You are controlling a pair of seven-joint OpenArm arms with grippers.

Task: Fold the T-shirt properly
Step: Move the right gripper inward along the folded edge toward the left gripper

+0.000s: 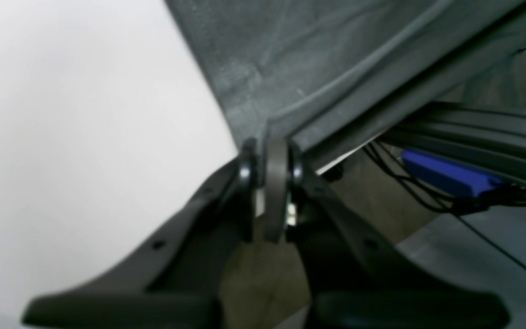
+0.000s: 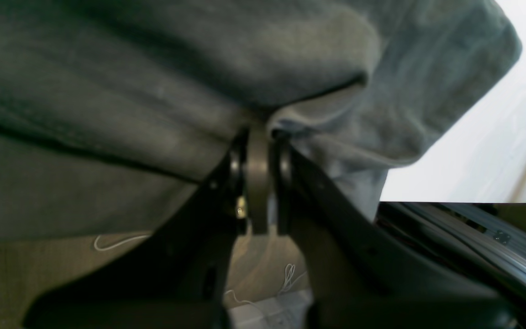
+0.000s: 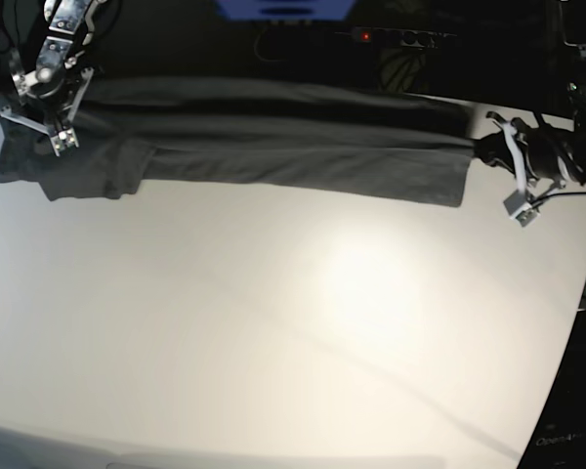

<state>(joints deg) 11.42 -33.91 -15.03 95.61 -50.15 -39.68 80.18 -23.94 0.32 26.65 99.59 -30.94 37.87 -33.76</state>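
Observation:
The dark grey T-shirt [image 3: 273, 147] is stretched in a long band along the far edge of the white table [image 3: 273, 342], with a sleeve spread at the left. At the band's right end my left gripper [image 3: 479, 149] is shut on the cloth. In the left wrist view, the left gripper [image 1: 270, 155] pinches a hemmed corner of the T-shirt [image 1: 318, 59]. At the far left my right gripper [image 3: 51, 103] is shut on the shirt near the sleeve. The right wrist view shows the right gripper [image 2: 257, 137] clamping a bunched fold of the T-shirt [image 2: 153, 82].
Beyond the table's far edge lie a blue object [image 3: 283, 8], a power strip with a red light [image 3: 391, 36] and black cables [image 1: 395, 178]. White table surface spreads from the shirt toward the near edge. The table's right edge runs close to the left arm.

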